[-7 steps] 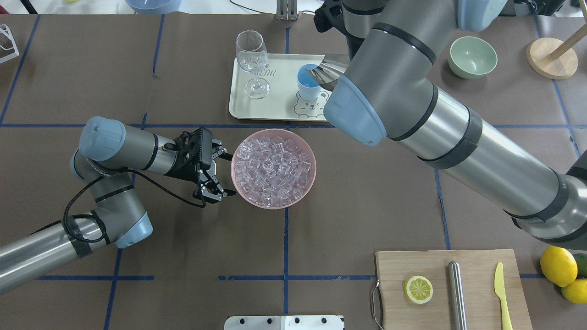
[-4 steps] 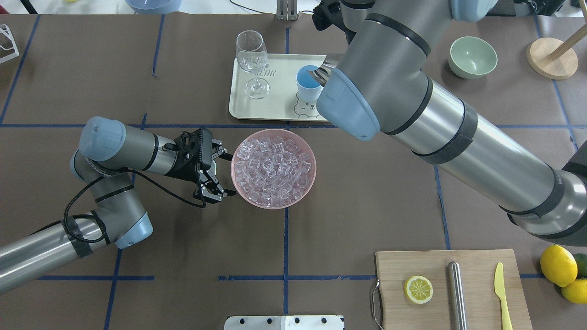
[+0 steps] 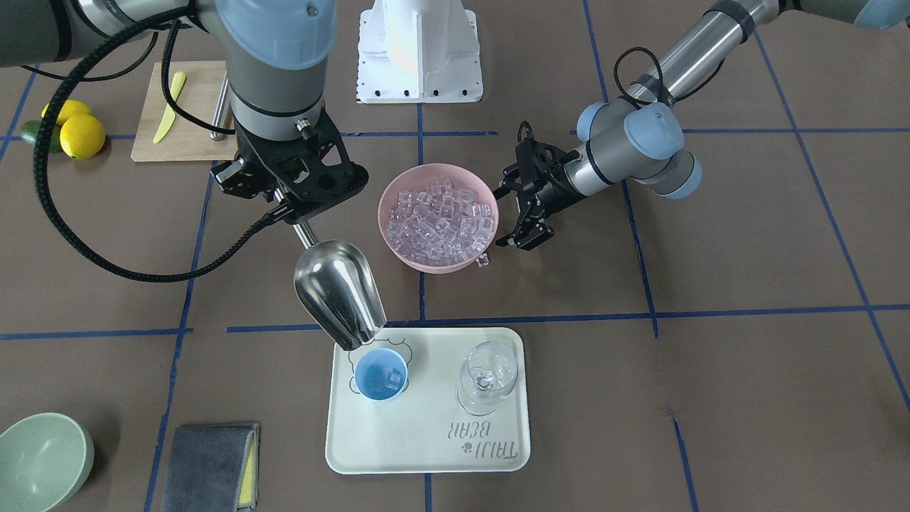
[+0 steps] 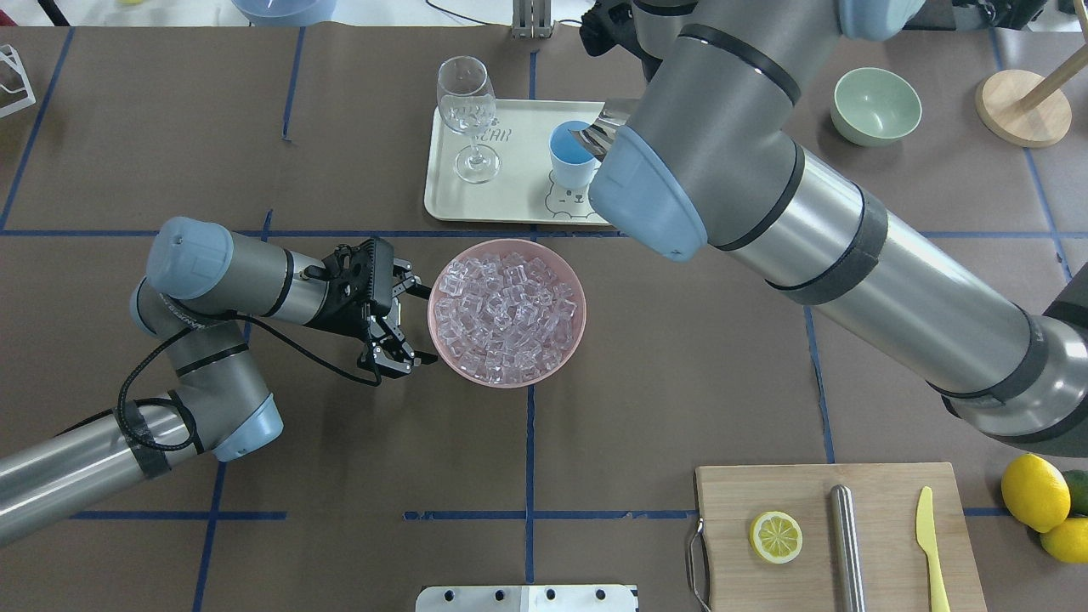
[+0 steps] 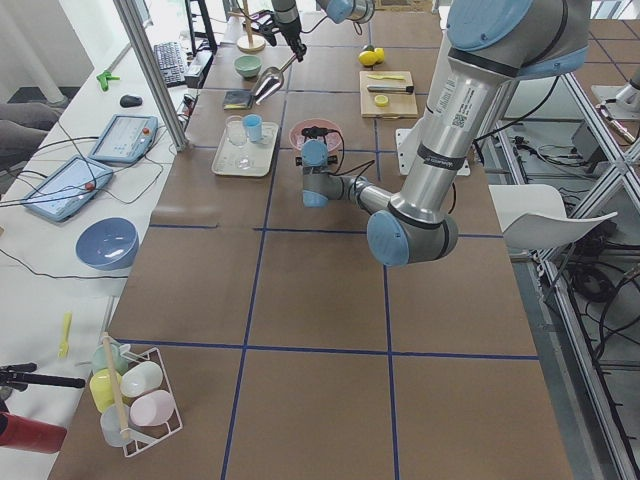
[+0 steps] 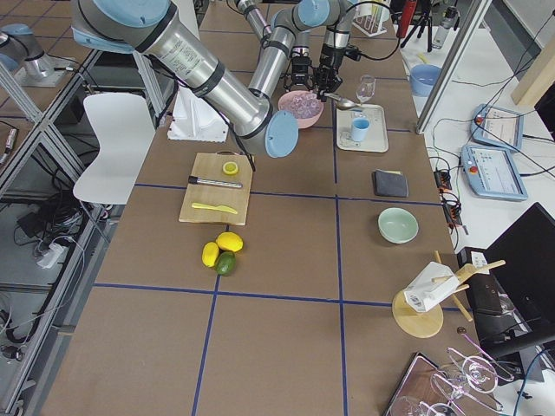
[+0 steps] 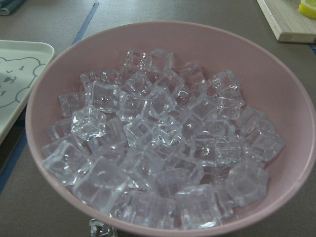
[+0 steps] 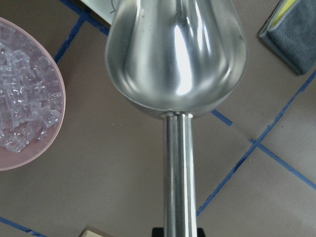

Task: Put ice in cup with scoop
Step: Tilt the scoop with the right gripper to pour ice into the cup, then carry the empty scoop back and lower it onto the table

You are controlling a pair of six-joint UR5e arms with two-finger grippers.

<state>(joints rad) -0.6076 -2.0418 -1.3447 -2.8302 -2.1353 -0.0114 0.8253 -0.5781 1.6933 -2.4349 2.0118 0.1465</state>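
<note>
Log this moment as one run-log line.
right tool: shut on scoop, tipped mouth-down over cup | scoop: trough looks empty | cup: on tray, ice inside | left tool: open beside pink bowl

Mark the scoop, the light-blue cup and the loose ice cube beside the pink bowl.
scoop (image 3: 340, 295), front-facing view, back of trough
light-blue cup (image 3: 364, 372), front-facing view, inner wall
loose ice cube (image 3: 483, 260), front-facing view, top face

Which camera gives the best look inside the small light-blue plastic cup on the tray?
The exterior front-facing view: it looks down into the small light-blue plastic cup, showing clear ice cubes at its bottom. Overhead, the shiny steel scoop and right arm cover part of it. Both side views show it tiny; neither wrist view shows it.
</note>
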